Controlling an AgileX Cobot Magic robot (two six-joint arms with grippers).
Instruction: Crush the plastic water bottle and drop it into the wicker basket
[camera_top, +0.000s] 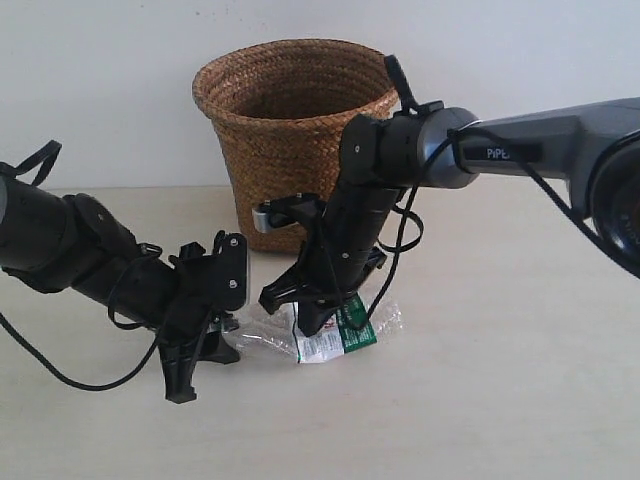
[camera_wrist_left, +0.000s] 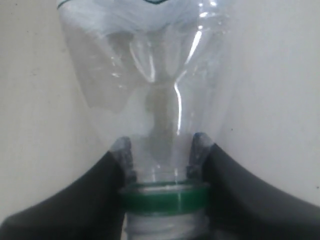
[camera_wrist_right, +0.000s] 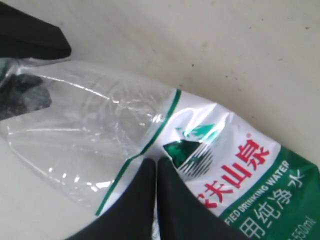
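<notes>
The plastic water bottle (camera_top: 350, 330) lies flattened on the table in front of the wicker basket (camera_top: 290, 150), its white-and-green label facing up. My left gripper (camera_top: 222, 335) is shut on the bottle's neck. In the left wrist view its fingers (camera_wrist_left: 122, 150) clamp the clear neck (camera_wrist_left: 160, 150) just above the green ring (camera_wrist_left: 165, 197). My right gripper (camera_top: 312, 322) points down onto the bottle's middle. In the right wrist view it (camera_wrist_right: 157, 162) is shut, fingertips together and resting on the label (camera_wrist_right: 235, 170) beside the crumpled clear part (camera_wrist_right: 85, 130).
The basket stands upright behind both arms, its open rim (camera_top: 215, 85) higher than the grippers. Bare beige tabletop (camera_top: 500, 400) spreads to the right and front. A white wall (camera_top: 100, 80) is behind.
</notes>
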